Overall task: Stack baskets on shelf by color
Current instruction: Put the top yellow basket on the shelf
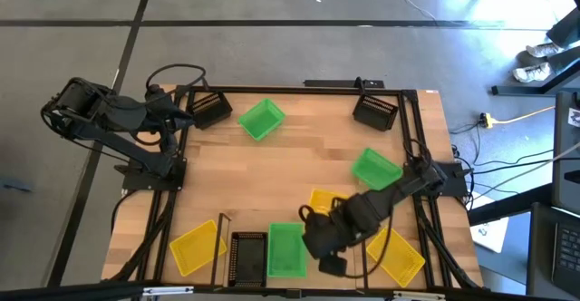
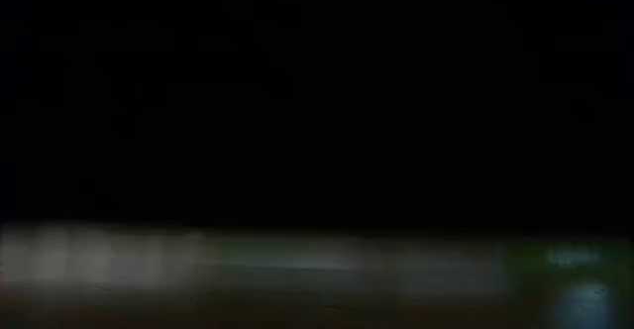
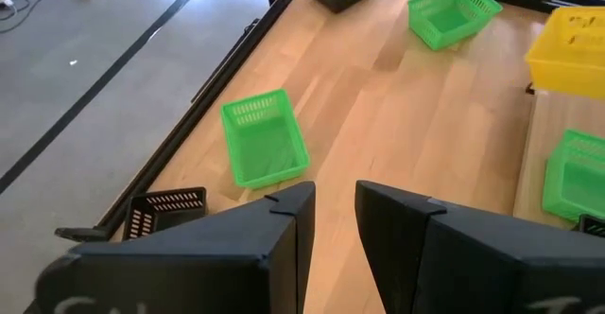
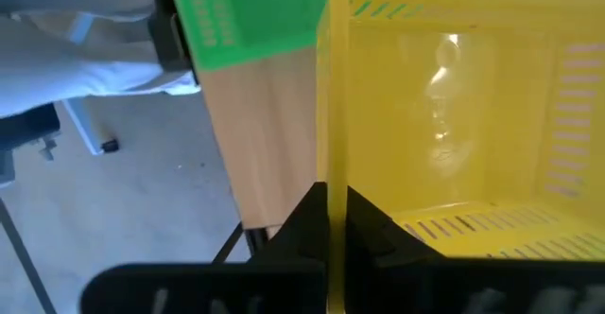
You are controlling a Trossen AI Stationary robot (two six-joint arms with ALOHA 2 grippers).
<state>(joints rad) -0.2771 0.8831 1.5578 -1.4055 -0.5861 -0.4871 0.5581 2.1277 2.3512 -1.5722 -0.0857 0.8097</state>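
Observation:
My right gripper (image 1: 324,247) hangs over the table's near side, shut on a yellow basket (image 4: 454,115) that my arm mostly hides from above (image 1: 323,199). Beside it, a green basket (image 1: 286,251) and a black basket (image 1: 246,257) rest by their bottoms on the low wooden shelf (image 3: 535,134). My left gripper (image 3: 333,229) waits open and holding nothing at the far left, near a black basket (image 1: 208,111). The low view is dark. My right gripper pinches one thin side wall of the yellow basket (image 4: 328,153) between its two fingers, one inside the basket and one outside. The fingers come from above, pointing steeply down. In the left wrist view the basket (image 3: 567,40) appears lifted clear of the wood.
Loose on the tabletop lie two green baskets (image 1: 261,120) (image 1: 376,168), a black basket (image 1: 374,111) at the far right, and yellow baskets at the near right (image 1: 396,256) and near left (image 1: 198,247). Thin black shelf posts (image 1: 222,237) stand near the front edge. Bare wood lies mid-table.

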